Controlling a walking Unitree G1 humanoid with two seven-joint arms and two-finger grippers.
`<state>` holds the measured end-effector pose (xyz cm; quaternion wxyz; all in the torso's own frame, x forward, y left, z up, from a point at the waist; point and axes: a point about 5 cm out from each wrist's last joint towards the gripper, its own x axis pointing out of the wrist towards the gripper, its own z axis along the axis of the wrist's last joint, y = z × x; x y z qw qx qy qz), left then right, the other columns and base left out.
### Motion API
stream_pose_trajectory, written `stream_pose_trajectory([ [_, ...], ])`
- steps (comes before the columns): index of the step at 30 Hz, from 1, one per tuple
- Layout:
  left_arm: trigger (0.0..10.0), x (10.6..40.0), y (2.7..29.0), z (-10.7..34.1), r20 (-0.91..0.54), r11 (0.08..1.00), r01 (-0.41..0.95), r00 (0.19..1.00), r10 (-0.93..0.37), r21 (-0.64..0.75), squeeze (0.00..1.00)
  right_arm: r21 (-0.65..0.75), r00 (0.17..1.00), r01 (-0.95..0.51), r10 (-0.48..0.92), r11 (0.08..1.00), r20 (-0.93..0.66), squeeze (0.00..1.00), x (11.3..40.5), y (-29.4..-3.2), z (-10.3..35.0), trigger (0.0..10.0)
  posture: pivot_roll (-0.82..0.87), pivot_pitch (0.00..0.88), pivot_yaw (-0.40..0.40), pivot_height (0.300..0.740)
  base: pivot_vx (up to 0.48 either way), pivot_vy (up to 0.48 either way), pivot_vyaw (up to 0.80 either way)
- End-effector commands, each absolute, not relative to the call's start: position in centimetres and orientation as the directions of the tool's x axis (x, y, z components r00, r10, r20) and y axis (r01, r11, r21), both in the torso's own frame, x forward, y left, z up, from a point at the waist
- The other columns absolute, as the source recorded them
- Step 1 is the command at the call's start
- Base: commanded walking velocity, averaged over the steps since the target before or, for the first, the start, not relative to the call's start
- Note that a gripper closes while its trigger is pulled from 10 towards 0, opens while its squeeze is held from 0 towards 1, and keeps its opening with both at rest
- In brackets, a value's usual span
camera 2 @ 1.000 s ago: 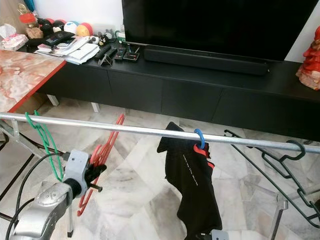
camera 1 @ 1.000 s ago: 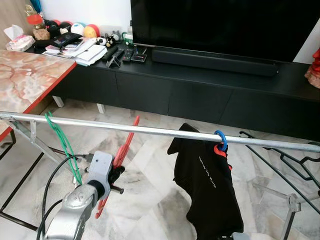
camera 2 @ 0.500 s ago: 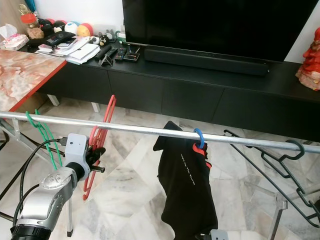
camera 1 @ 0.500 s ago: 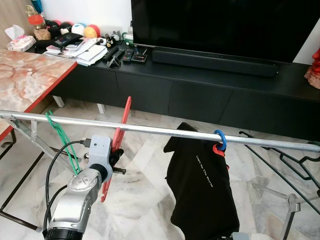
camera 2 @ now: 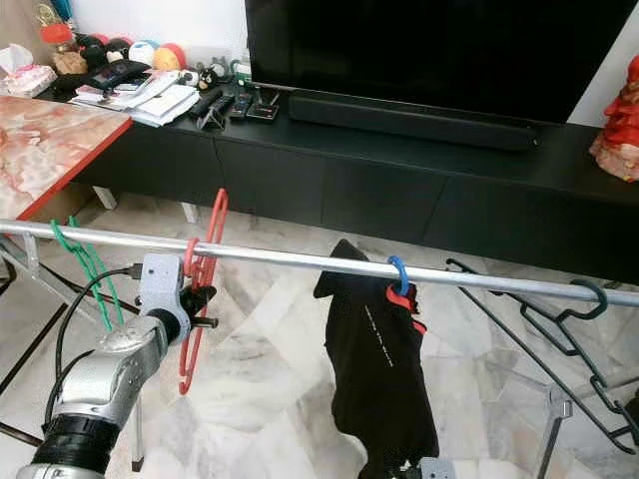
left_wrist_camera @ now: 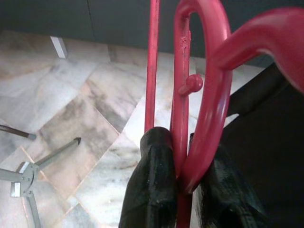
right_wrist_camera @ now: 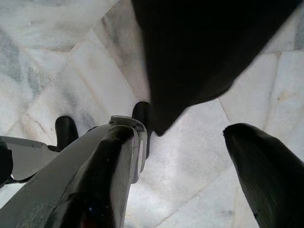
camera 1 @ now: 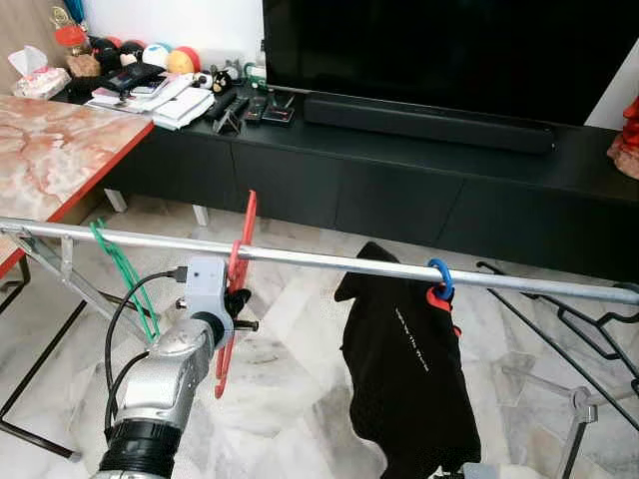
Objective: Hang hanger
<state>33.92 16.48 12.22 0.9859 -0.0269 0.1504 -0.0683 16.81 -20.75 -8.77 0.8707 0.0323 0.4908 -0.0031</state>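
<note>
A red plastic hanger (camera 1: 240,261) is pinched in my left gripper (camera 1: 236,302), raised against the silver rail (camera 1: 329,261) of a drying rack. Its hook (camera 2: 189,256) curls at the rail, and part of its frame sticks up above the rail. In the left wrist view the black fingers (left_wrist_camera: 156,190) are shut on the red hanger (left_wrist_camera: 183,118) near its neck. My right gripper (right_wrist_camera: 185,156) hangs low over the marble floor, open, beside the hem of a black garment (right_wrist_camera: 209,47).
A green hanger (camera 1: 125,274) hangs on the rail to the left. A black shirt (camera 1: 409,369) on a blue-hooked hanger (camera 1: 440,276) hangs to the right, with dark hangers (camera 1: 589,319) further right. A black TV cabinet (camera 1: 399,190) stands behind, a marble table (camera 1: 50,150) at left.
My left arm has moved the red hanger closer to the rail and a little to the right. The black shirt has swayed slightly.
</note>
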Motion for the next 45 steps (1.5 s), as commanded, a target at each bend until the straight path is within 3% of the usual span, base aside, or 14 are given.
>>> stream_pose_trajectory([
  [1,10.0,34.2,16.6,11.9,-0.337,0.991,0.122,0.932,-0.132,-0.051,0.0,0.048,0.492,0.037,0.023,0.998,-0.87,0.0,16.2,-20.9,-9.0,10.0,0.01,0.139,-0.065,0.74,0.0,0.0,0.0],
  [14,10.0,34.1,17.8,10.0,-0.486,0.991,-0.023,0.873,-0.044,-0.131,0.0,0.059,0.489,0.035,0.034,0.998,-0.872,0.0,16.2,-20.8,-9.0,10.0,0.01,0.137,-0.064,0.74,0.0,0.0,0.0],
  [22,10.0,33.7,18.2,9.9,-0.471,0.994,-0.005,0.881,-0.047,-0.109,0.0,0.065,0.489,0.034,0.04,0.997,-0.871,0.0,16.2,-20.8,-9.1,10.0,0.01,0.137,-0.064,0.74,0.0,0.0,0.0],
  [24,10.0,33.6,18.1,10.3,-0.436,0.995,-0.004,0.899,-0.041,-0.101,1.0,0.067,0.489,0.032,0.042,0.997,-0.871,0.0,16.2,-20.8,-9.1,10.0,0.01,0.135,-0.062,0.74,0.0,0.0,0.0],
  [45,10.0,29.9,18.3,13.8,-0.159,1.0,-0.02,0.987,0.02,0.005,1.0,0.072,0.481,0.02,0.054,0.997,-0.875,0.0,15.9,-20.6,-9.2,10.0,0.01,0.112,-0.046,0.74,0.0,0.0,0.0],
])
